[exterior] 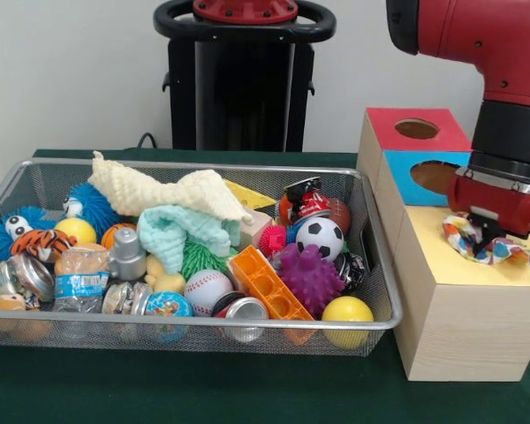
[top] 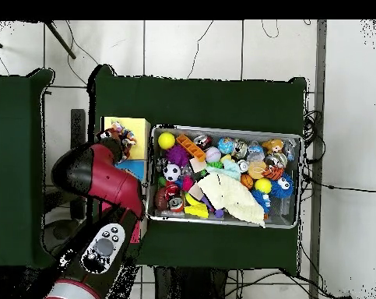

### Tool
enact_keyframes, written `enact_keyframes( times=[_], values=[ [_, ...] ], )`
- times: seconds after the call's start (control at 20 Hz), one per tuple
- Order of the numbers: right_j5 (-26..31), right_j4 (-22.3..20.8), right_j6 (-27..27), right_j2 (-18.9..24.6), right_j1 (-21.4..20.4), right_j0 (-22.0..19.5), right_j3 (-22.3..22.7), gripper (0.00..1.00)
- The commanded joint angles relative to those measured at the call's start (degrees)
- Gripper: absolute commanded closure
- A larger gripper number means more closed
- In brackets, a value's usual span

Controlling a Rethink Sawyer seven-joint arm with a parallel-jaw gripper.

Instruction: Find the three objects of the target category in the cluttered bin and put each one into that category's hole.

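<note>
Over the yellow top of the box [exterior: 477, 283], the hand [exterior: 488, 237] is clamped on a patterned cloth [exterior: 490, 247], which lies bunched directly beneath it, apparently right above the yellow hole. Release looks like a straight drop. The bin [exterior: 35, 181] lies right beside the box.

The light is soft and even, and the room looks bright. The white wall [exterior: 71, 79] behind has no hard shadows on it. A soft dark shadow lies on the green cloth [exterior: 194, 389] under the wire basket [exterior: 194, 334]. Small shiny spots sit on the yellow ball [exterior: 347, 311] and on the silver cans [exterior: 246, 311]. The red arm [exterior: 486, 40] has a pale shine along its top. From the front, things look a little soft. From above, the toys look small and fuzzy.
</note>
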Motion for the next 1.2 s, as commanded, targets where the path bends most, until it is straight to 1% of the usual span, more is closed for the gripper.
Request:
enact_keyframes(
  times=[0.05, 0.2, 0.3, 0.5, 0.55, 0.75, 1.2],
  values=[
    [10.3, -2.7, 9.8, -1.7, 4.6, -0.7, -1.6, 1.00],
    [13.8, -4.4, 8.6, -4.5, 2.0, -0.8, -0.8, 1.00],
    [14.7, -5.7, 6.8, -4.7, 0.1, -1.6, 0.0, 1.00],
    [15.5, -7.6, 5.7, -5.1, -0.6, -2.2, 0.1, 1.00],
    [15.7, -8.4, 5.9, -4.8, -1.0, -2.5, 0.2, 0.00],
    [16.6, -8.9, 5.7, -3.9, -1.9, -3.1, 0.7, 0.00],
    [17.0, -10.1, 7.2, -2.8, -2.5, -3.3, 0.7, 0.00]
  ],
)
